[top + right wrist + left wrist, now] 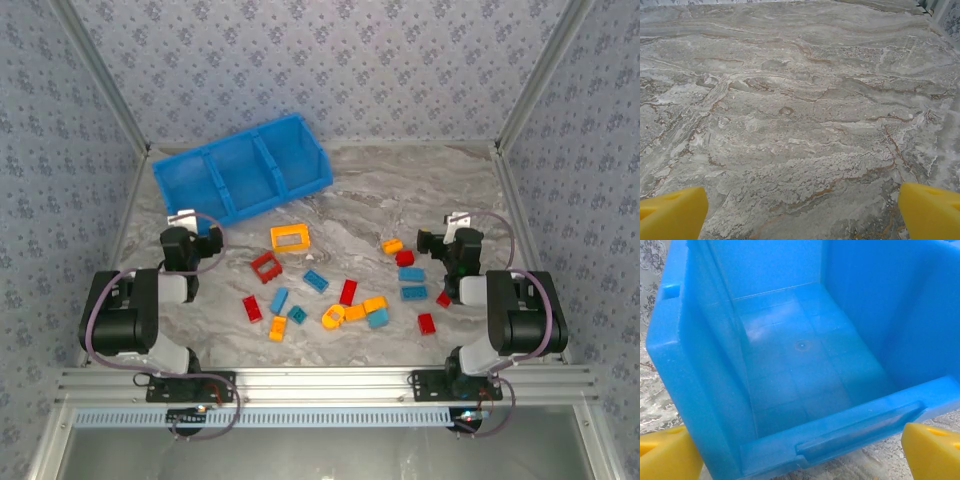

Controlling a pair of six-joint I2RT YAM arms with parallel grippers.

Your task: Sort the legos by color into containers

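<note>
Bin [690, 365] slot [860, 432] perhaps label holder; legos [348, 292] loose.

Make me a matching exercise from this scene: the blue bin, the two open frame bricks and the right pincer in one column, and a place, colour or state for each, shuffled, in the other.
Column one:
1 blue bin
2 frame brick nearer the bin
3 frame brick nearer the arms
4 right pincer

Column two:
A red
B open, over bare table
C far left of the table
D yellow-orange

Pairs: 1-C, 2-D, 3-A, 4-B
</note>
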